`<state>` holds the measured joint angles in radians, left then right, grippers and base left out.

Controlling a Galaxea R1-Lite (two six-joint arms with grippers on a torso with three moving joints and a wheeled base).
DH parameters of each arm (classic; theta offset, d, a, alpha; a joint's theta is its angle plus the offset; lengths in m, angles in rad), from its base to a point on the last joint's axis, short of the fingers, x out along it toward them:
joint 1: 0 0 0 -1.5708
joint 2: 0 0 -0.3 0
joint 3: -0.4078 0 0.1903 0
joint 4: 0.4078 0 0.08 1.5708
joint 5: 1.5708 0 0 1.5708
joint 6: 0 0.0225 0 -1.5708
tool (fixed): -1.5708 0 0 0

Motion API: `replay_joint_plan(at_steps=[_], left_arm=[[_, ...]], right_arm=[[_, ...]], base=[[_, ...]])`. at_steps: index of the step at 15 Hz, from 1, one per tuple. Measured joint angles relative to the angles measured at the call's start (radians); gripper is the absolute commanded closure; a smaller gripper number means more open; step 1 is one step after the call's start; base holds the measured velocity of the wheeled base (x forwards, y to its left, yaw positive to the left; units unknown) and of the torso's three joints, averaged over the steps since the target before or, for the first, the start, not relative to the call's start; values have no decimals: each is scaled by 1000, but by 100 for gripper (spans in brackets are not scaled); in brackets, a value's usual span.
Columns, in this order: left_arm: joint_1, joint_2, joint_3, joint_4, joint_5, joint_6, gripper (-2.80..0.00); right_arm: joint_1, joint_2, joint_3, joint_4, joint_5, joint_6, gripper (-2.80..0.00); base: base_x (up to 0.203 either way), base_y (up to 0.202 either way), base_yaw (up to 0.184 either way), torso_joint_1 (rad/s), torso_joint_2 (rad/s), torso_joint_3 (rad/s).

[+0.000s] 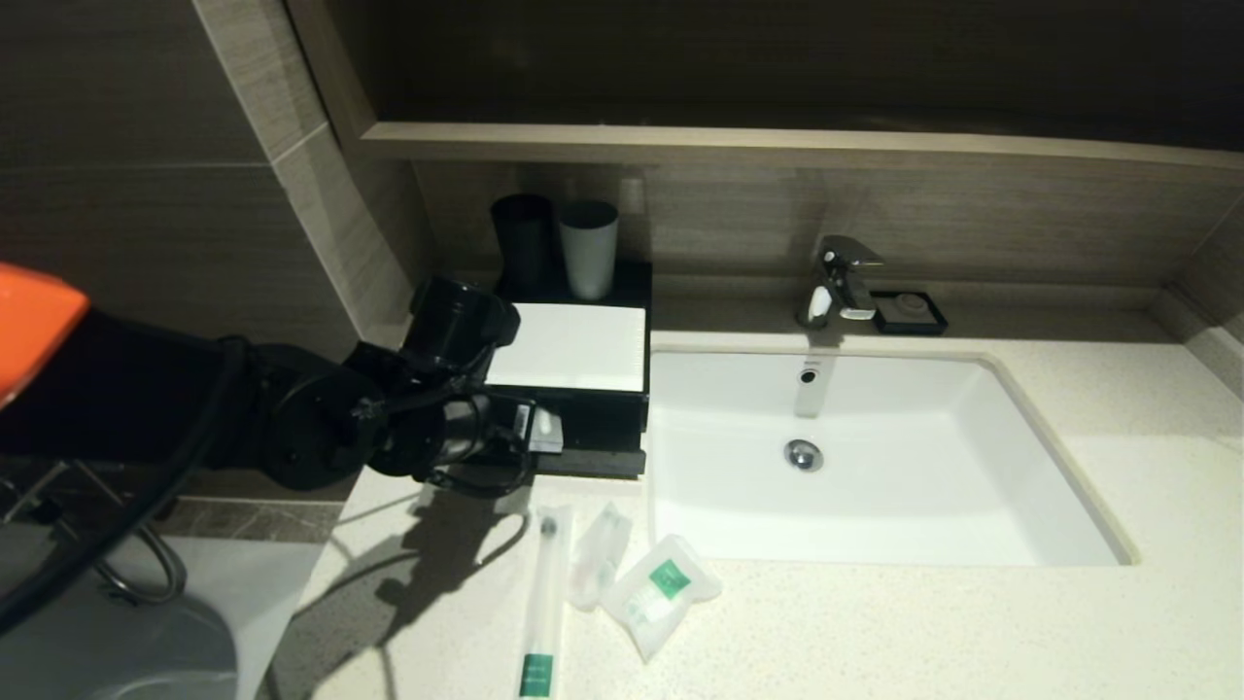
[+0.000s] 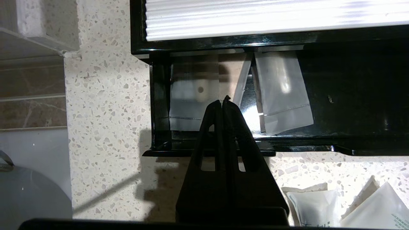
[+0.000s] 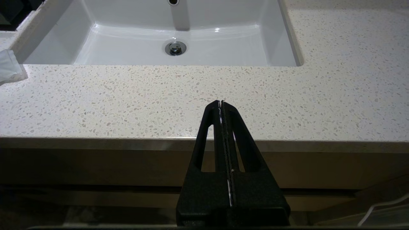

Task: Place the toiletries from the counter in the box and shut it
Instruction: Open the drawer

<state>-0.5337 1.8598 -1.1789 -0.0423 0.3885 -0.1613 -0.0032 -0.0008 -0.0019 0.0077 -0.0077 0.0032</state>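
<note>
Left end effector (image 2: 223, 101) hovering over open drawer (image 2: 319, 140) of box (image 1: 569, 346), fingers pressed together, gripping nothing. Two clear sachets already lying in drawer. Your three sachets lying on worktop (image 1: 923, 622) in front of box: toothbrush pack (image 1: 542, 603), small one (image 1: 600, 555), square one (image 1: 661, 591). Likely light, soft, slippery film; pinching at edge seam looks safest. Right end effector (image 3: 221, 105) parked above worktop height, closed, empty.

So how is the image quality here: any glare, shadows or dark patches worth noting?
Head view: dim overall; the left arm throws a hard shadow on the counter beside the toothbrush pack. Left wrist view: glare on the white top panel and glints on the sachets in the drawer. Right wrist view: evenly lit counter, dark underneath.
</note>
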Motion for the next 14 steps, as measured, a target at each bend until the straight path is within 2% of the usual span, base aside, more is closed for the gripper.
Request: replay_joint_plan(at_steps=[7, 14], left_arm=[[41, 21, -30, 48, -33, 2, 0], [45, 24, -41, 99, -52, 6, 0]], right_arm=[[0, 0, 0, 0, 0, 0, 0], [0, 0, 0, 0, 0, 0, 0]], base=[[0, 0, 0, 0, 0, 0], [0, 0, 0, 0, 0, 0]])
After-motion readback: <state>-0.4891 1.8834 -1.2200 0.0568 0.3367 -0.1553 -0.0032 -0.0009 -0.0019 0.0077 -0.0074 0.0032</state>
